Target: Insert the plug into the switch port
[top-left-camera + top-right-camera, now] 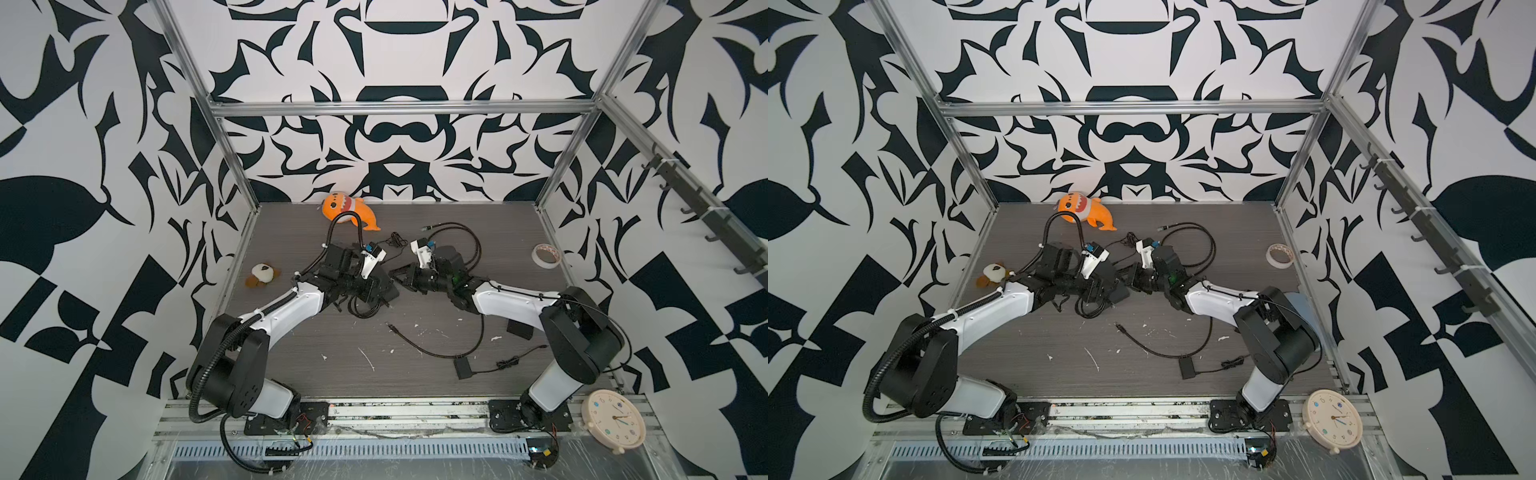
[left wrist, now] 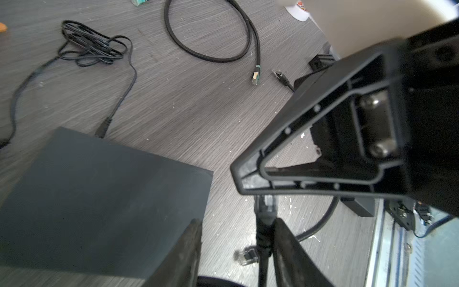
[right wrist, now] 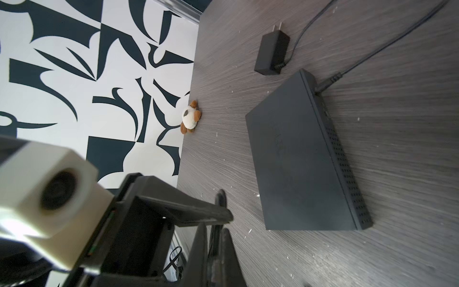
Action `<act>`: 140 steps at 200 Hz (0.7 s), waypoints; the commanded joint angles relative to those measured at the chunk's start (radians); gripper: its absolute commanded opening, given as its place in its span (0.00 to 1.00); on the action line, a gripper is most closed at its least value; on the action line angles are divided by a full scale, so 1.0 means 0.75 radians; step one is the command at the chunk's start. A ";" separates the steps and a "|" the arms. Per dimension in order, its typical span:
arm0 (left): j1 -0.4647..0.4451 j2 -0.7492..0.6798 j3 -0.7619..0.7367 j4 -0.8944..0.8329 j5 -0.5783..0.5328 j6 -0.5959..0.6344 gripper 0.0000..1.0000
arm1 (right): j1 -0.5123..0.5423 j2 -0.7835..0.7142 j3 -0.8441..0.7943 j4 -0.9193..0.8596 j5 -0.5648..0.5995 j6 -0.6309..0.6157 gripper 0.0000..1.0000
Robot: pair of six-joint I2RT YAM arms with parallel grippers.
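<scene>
The switch (image 3: 305, 154) is a flat dark grey box lying on the table, with its power lead plugged in at one end. It also shows as the switch (image 2: 104, 198) in the left wrist view and lies under the two wrists in both top views. The plug (image 2: 265, 203) is a clear connector on a black cable. My right gripper (image 3: 215, 227) is shut on it, and one of its fingers (image 2: 250, 179) covers the plug's tip. My left gripper (image 2: 237, 222) is open beside the switch. The cable rests against one of its fingers (image 2: 290, 248).
A clear loose plug (image 2: 248, 257) lies under the left gripper, and a green-banded plug (image 2: 255, 77) and coiled leads lie farther off. A power adapter (image 3: 272, 53), a brown plush (image 1: 262, 274), an orange plush (image 1: 345, 210), a tape roll (image 1: 546, 255) and a clock (image 1: 615, 419) lie around.
</scene>
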 commanded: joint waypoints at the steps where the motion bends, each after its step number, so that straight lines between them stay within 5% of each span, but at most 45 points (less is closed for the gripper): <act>1: -0.004 0.011 -0.029 0.028 0.044 -0.023 0.47 | -0.004 -0.055 0.045 0.051 -0.021 -0.012 0.00; 117: -0.005 -0.028 -0.089 0.164 0.095 -0.105 0.06 | -0.008 -0.028 0.034 0.079 -0.038 0.017 0.00; 140: -0.005 -0.047 -0.057 0.056 0.065 -0.052 0.02 | -0.053 -0.090 0.002 -0.013 -0.010 -0.050 0.17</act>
